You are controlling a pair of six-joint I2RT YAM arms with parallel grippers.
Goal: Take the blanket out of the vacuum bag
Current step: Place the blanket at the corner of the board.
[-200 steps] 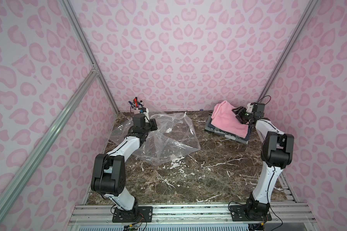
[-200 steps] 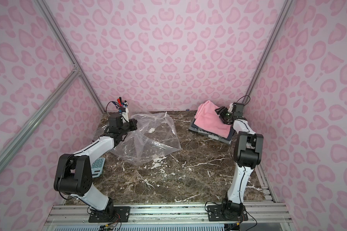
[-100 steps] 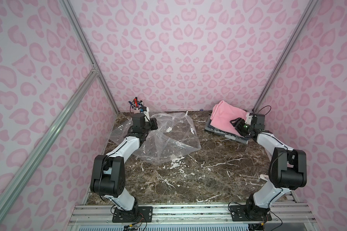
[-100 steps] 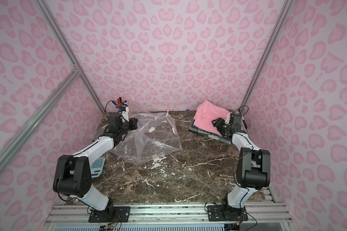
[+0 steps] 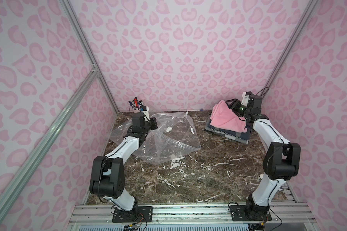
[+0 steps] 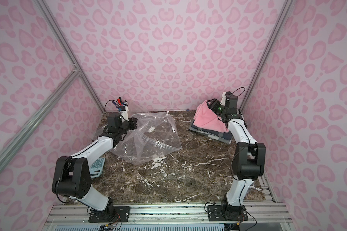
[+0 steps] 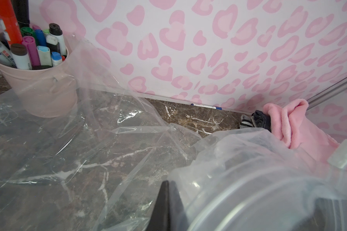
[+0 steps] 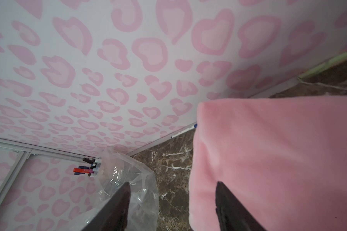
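My left arm reaches low toward the far left corner of the tabletop (image 5: pixel 188 180). The left gripper (image 5: pixel 154 124) is pressed together on a fold of the vacuum bag (image 5: pixel 168 138), which lies crumpled near that corner with the marble showing through it. My right arm stands bent over the far right corner, and the right gripper (image 5: pixel 230 103) is spread just above the pink blanket (image 5: pixel 226 120). The blanket lies outside the bag, heaped on folded dark cloths (image 5: pixel 234 137). A cup (image 7: pixel 42 90) in the far left corner holds markers.

Nothing legible shows. A white marker (image 7: pixel 3 54) in the pink cup (image 7: pixel 46 94) bears red and dark print, too blurred to read; the keys of the calculator (image 6: pixel 96 166) in a top view are too small to make out.
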